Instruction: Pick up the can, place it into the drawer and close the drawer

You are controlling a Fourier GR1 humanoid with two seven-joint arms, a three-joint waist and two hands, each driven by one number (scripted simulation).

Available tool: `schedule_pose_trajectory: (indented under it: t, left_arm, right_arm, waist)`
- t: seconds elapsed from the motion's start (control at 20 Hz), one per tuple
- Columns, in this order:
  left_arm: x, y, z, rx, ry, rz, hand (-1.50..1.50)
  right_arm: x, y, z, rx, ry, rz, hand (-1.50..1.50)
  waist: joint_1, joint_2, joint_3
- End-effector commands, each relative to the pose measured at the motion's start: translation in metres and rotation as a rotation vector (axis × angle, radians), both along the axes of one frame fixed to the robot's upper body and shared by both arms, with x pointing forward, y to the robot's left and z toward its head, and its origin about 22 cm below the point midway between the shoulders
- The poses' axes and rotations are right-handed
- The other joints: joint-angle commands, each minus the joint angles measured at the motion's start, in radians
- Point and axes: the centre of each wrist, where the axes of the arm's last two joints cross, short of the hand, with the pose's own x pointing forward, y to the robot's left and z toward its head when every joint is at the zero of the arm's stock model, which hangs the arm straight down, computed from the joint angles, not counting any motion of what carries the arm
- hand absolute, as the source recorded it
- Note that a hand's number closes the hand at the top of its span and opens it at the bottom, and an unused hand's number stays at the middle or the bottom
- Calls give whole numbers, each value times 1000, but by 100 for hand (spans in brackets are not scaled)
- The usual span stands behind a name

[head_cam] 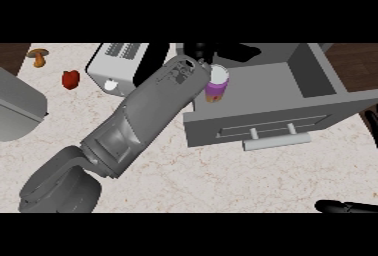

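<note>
The can (215, 86) sits at the left side of the open drawer (325, 75), right against its left wall and just beside the wrist of the left forearm. It has a white top, a purple body and an orange band at the foot. The left hand (199, 51) shows only as a dark mass past the wrist, above the can's top. Whether it is clamped on the can or clear of it cannot be told from this view. The right hand (345, 206) rests at the lower right edge of the view, stretched out flat and holding nothing.

As a small metal can it is probably light and stiff, and unlikely to crush or break. Its smooth round wall is likely slippery, so it would be best taken around the purple middle, from the side, with the thumb opposite the fingers. The lid and the base offer less to hold.

The white top lies toward the upper edge of the view and the orange foot toward the drawer front (273, 127). Seen from this steep angle, that suggests the can stands roughly upright, its long axis near vertical and leaning only a little. The drawer handle (277, 141) juts out over the table (221, 180), free for the closing push.
</note>
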Motion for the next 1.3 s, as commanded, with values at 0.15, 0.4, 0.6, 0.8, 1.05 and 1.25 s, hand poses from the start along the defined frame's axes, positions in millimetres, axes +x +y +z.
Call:
schedule_pose_trajectory:
  t: [0.15, 0.4, 0.6, 0.8, 1.05, 1.25]
  left_arm:
    - [-2, 1, -3, -73, 29, 2, -150]
    - [-4, -3, 1, -120, 28, 13, -150]
    - [-10, -10, 7, -184, 8, -9, -150]
    - [-6, -9, 13, -171, -34, 5, -150]
    - [-6, -11, 17, -162, -47, 6, -150]
    - [-11, -20, 31, -182, -26, -9, -150]
  right_arm:
    - [-5, -2, 14, -199, -82, -9, -150]
    - [-8, 4, 21, -353, -122, -8, -150]
    - [1, 12, 35, -462, -165, -16, -150]
    - [0, 21, 30, -607, -168, -38, -150]
    - [32, 38, 22, -824, -160, -83, -150]
    - [42, 48, 3, -953, -112, -77, -150]
  waist:
    - [1, 0, 0]
    - [11, -6, 0]
    - [30, -9, -1]
    - [51, -13, -2]
    - [89, -13, -2]
    - [112, -25, -2]
